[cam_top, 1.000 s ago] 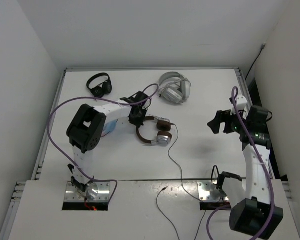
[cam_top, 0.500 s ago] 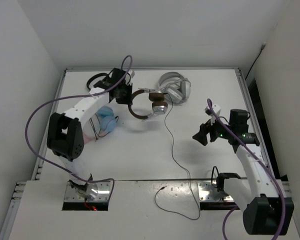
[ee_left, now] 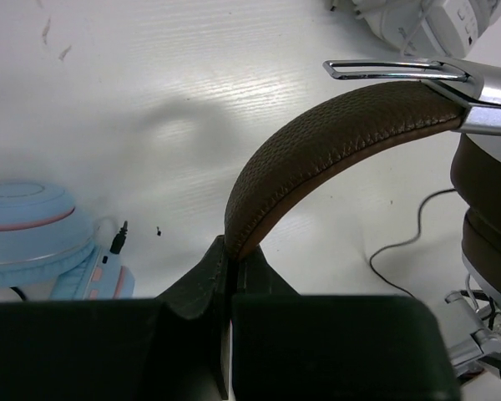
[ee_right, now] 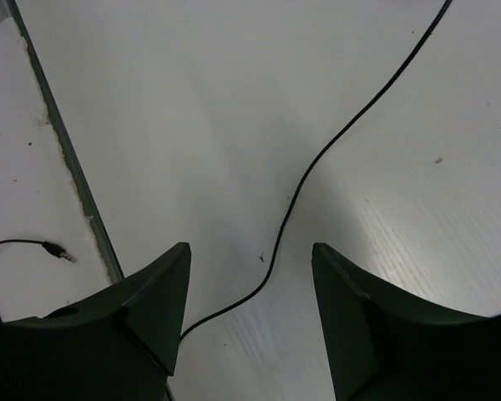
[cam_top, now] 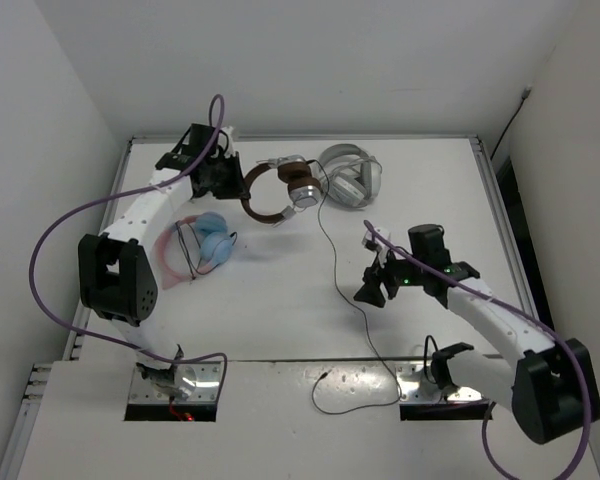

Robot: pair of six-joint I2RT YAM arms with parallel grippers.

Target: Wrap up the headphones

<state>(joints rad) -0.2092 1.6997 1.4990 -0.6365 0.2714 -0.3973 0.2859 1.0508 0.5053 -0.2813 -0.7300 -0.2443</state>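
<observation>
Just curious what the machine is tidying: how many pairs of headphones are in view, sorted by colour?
Brown and silver headphones: 1
White and grey headphones: 1
Light blue and pink headphones: 1
Total: 3 pairs in view

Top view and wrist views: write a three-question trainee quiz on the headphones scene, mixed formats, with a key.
1. True or false: the left gripper is shut on the headband of the brown headphones.
2. In the right wrist view, what shows on the table between the fingers of the open right gripper? A) the black cable B) a blue earcup C) a screwdriver
3. Fill in: in the top view, the neighbouring pair just right of the brown headphones is ____ in colour.
Key: 1 true; 2 A; 3 white.
</observation>
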